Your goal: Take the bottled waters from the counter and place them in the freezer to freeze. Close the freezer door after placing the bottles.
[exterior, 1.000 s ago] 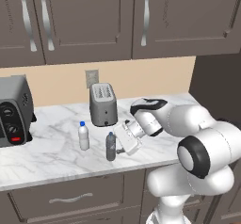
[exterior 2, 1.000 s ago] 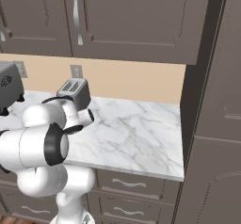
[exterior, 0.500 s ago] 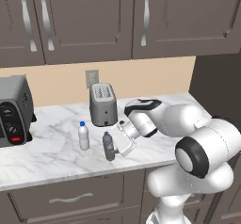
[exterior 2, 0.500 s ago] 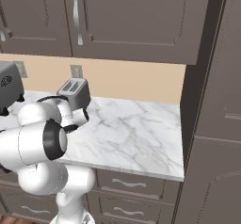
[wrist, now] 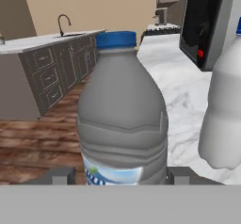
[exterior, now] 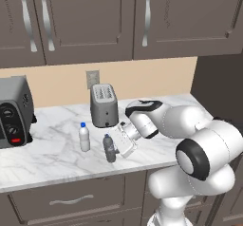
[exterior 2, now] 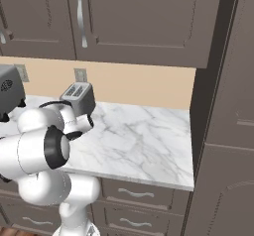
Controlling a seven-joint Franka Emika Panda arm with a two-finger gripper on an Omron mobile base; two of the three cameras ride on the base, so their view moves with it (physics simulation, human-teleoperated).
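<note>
Progress: early stage, nothing delivered yet as far as the views show. Both bottled waters are on the table (exterior: 57, 158), near its front edge, in front of the toaster (exterior: 104, 105). The freezer does not appear here, so the state of its door cannot be judged. Left to do: secure the first bottle, carry it to the freezer, repeat for the second, shut the door. The gripper (exterior: 119, 143) is brought in sideways at the darker grey bottle (exterior: 109, 148), low on its body; in the hand view this bottle (wrist: 122, 119) sits squarely between the two finger tips (wrist: 59, 176), one on each side of its lower part by the label. Jaws: straddling the grey bottle, but whether they press on it or stand just off its sides I cannot tell. The bottle looks tilted on the table. Appearance: slim, see-through grey plastic, blue cap, ribbed band round the middle, pale label low down. The whitish bottle (exterior: 84, 137) stands just beside it, toward the black appliance (exterior: 13, 118), apart from it, same blue cap, upright, untouched.
</note>
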